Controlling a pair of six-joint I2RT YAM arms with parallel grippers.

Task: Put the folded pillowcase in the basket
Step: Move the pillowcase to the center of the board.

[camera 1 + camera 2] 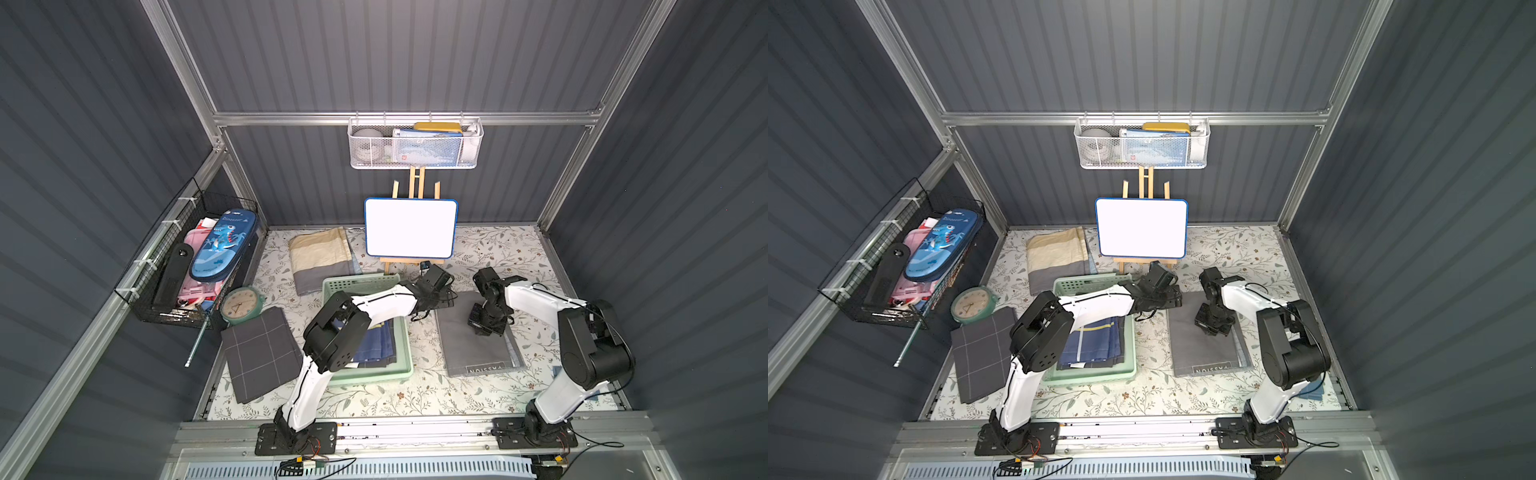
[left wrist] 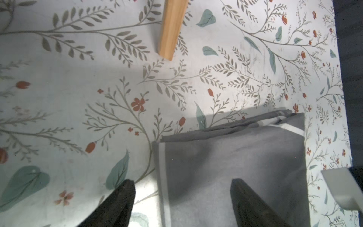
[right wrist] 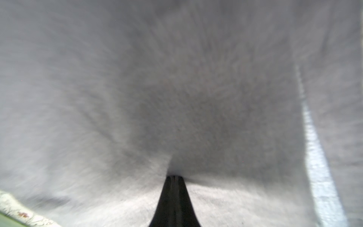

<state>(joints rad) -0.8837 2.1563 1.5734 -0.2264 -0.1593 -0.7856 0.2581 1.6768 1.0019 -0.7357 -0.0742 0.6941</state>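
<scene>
Just now the left tool (image 2: 182, 182) stands with its jaws well apart, straddling a side edge of the folded grey pillowcase (image 2: 235, 161) near a corner. One finger is over the bare floral table (image 2: 78, 68) and the other is above the cloth. The right tool (image 3: 174, 177) has its fingers together, with the tip pressed into the same cloth and nothing visibly pinched. The pillowcase lies flat on the table near the mint-green basket (image 1: 358, 283), which already holds a blue checked folded cloth (image 1: 1096, 345). From where I stand, a good grasp means sinking the left tool low enough to catch every layer at that edge. The right tool should pin the stack so the fold holds, and the lift should stay clear of the wooden easel leg (image 2: 172, 29).
</scene>
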